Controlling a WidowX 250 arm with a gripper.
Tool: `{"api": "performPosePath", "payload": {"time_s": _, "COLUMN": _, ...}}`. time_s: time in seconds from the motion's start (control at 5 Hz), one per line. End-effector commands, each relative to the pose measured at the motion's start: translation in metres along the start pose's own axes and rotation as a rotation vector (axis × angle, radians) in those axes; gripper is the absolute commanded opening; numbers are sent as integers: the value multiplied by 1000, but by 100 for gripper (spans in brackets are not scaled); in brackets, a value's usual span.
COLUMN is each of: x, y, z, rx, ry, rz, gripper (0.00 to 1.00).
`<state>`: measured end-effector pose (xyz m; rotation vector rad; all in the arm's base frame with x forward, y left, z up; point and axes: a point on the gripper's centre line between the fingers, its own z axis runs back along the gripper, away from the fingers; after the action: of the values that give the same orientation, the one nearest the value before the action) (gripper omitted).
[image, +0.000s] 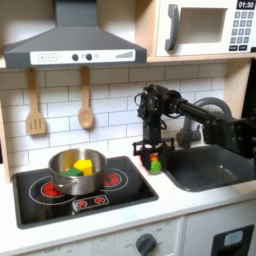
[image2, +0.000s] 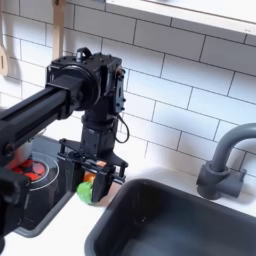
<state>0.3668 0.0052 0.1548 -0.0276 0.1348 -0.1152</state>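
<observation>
Toy kitchen scene, both exterior views. Black arm (image: 200, 118) reaching in from the right of the first exterior view, jaws pointing straight down at frame centre. Gripper (image: 153, 150) (image2: 92, 172) low over the counter (image: 120, 222), between stove (image: 75, 192) and sink (image: 210, 168). Jaws set narrowly apart on either side of a small green-and-orange toy (image: 155, 163) (image2: 88, 188); firm contact with the toy not discernible. Toy standing on the counter just left of the sink rim, at lower centre-left of the second exterior view. Metal pot (image: 78, 170) with yellow and green pieces on the stove, lower left of the first exterior view. Faucet (image2: 222, 160) at right of the second exterior view. Wooden utensils (image: 60, 105) hung on the tiled wall, upper left.
</observation>
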Motion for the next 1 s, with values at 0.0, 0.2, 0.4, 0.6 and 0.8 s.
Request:
{"api": "performPosePath", "payload": {"time_s": 0.0, "x": -7, "y": -1, "z": 13, "rx": -11, "ry": -16, "rz": 7, "gripper": 0}}
{"api": "performPosePath", "payload": {"time_s": 0.2, "x": -12, "y": 0, "z": 24, "rx": -18, "ry": -44, "rz": 14, "gripper": 0}}
{"api": "performPosePath", "payload": {"time_s": 0.4, "x": -18, "y": 4, "z": 38, "rx": -27, "ry": -74, "rz": 28, "gripper": 0}}
{"api": "performPosePath", "payload": {"time_s": 0.6, "x": -22, "y": 3, "z": 41, "rx": -29, "ry": -72, "rz": 23, "gripper": 0}}
{"api": "performPosePath", "payload": {"time_s": 0.8, "x": -26, "y": 8, "z": 48, "rx": -33, "ry": -88, "rz": 28, "gripper": 0}}
